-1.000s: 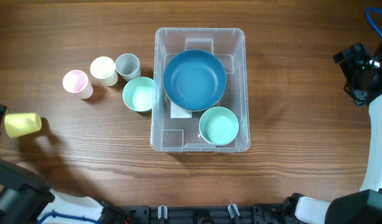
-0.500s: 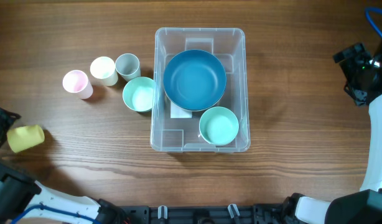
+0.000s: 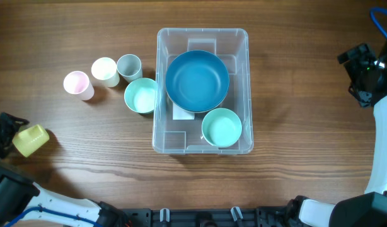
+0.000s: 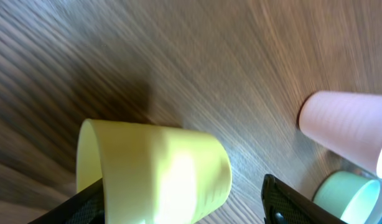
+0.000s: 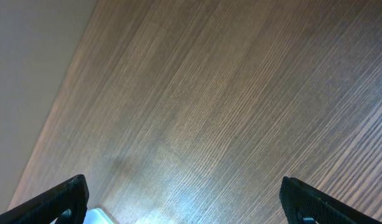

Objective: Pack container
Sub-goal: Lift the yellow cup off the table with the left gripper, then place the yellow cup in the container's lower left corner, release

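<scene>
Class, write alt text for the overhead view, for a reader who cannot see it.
A clear container on a wooden table holds a blue bowl and a mint bowl. Three cups and a mint bowl stand left of it; a yellow cup lies farther left.

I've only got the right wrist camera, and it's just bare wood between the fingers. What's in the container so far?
Observer: The container holds a large blue bowl and a small mint bowl.
Operator: Where's the left arm?
Observer: At the far left of the overhead view. The left gripper is open, with a yellow cup between its fingers.
Operator: What's outside the container?
Observer: A pink cup, a cream cup, a grey cup and a second mint bowl, all on its left side.
</scene>
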